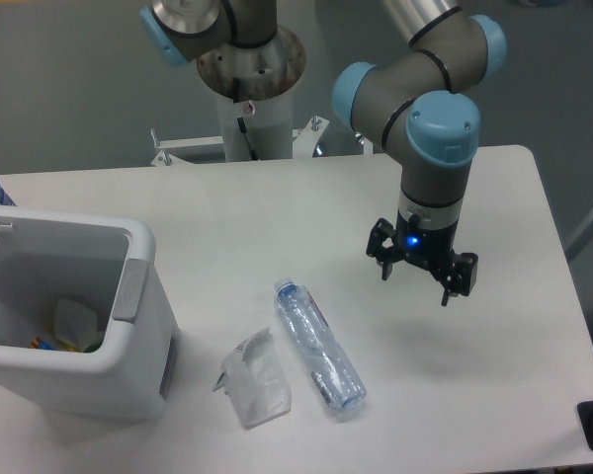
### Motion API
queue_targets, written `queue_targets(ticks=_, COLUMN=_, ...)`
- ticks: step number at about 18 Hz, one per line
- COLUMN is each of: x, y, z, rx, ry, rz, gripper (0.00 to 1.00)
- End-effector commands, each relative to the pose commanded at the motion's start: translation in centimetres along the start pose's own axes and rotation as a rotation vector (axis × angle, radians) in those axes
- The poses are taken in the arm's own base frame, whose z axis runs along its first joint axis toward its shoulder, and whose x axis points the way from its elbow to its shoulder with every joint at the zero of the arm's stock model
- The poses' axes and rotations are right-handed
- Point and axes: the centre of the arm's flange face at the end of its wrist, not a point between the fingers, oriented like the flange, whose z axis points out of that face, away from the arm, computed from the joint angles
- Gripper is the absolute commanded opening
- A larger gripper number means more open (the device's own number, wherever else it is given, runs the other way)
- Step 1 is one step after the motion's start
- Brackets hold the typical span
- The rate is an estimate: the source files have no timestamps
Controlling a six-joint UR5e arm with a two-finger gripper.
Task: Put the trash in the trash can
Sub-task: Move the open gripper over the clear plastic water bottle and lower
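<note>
Our hand point(422, 276) hangs with fingers spread and holds nothing. The bottle point(318, 344) lies on the worktop point(494, 375), lower left of the hand, its long axis diagonal. The wrapper point(254, 380) and the trash can point(128, 336) are farther left.

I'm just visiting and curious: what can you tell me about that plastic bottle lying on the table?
The water bottle is clear, crinkled plastic with a bluish label near its neck. It lies on its side on the white table, running diagonally, its top toward the upper left. The crumpled wrapper sits close beside it. Nothing grips it; the gripper hangs apart from it.
</note>
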Motion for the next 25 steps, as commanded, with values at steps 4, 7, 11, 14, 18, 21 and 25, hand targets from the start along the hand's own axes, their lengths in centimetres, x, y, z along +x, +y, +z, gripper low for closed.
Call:
queue_targets(ticks=4, x=0.1, y=-0.1, z=0.0, rx=0.000, ry=0.000, rz=0.000, gripper=1.00)
queue_targets(ticks=7, x=0.3, y=-0.6, z=0.0, rx=0.002, ry=0.000, rz=0.009, gripper=1.00)
queue_targets(ticks=11, x=0.7, y=-1.0, z=0.5, rx=-0.002, ry=0.011, rz=-0.027, gripper=1.00)
queue_targets(ticks=14, x=1.2, y=-1.9, z=1.6, rx=-0.003, ry=0.026, rz=-0.147, gripper=1.00)
queue_targets(ticks=18, x=2.0, y=-3.3, z=2.6, rx=-0.005, ry=0.049, rz=-0.207, gripper=1.00)
queue_targets(ticks=21, x=2.0, y=-3.7, z=2.9, rx=-0.006, ry=0.051, rz=-0.306, gripper=1.00)
queue_targets(ticks=25, x=2.7, y=-5.7, z=4.2, rx=0.025, ry=0.021, rz=-0.306, gripper=1.00)
